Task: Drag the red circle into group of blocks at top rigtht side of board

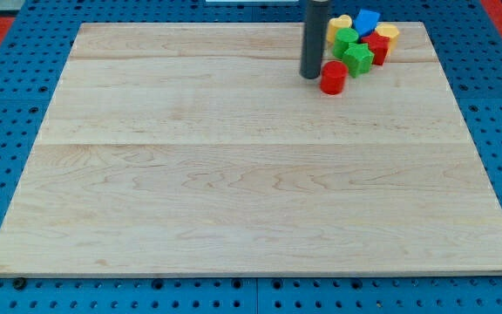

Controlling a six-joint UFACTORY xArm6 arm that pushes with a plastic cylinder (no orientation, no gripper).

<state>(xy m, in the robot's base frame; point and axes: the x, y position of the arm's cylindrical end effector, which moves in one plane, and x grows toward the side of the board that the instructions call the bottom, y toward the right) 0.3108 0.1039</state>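
The red circle (pixel 333 78) stands near the view's top right, touching or nearly touching the lower left of a cluster of blocks. My tip (pixel 310 76) rests just to the left of the red circle, against it or nearly so. The cluster holds a green block (pixel 358 58), a second green block (pixel 346 38), a red block (pixel 377 47), a blue block (pixel 368 21), a yellow block (pixel 387 34) and a yellow heart (pixel 339 23) partly behind the rod.
The wooden board (pixel 234 174) lies on a blue perforated table (pixel 7 131). The cluster sits close to the board's top edge.
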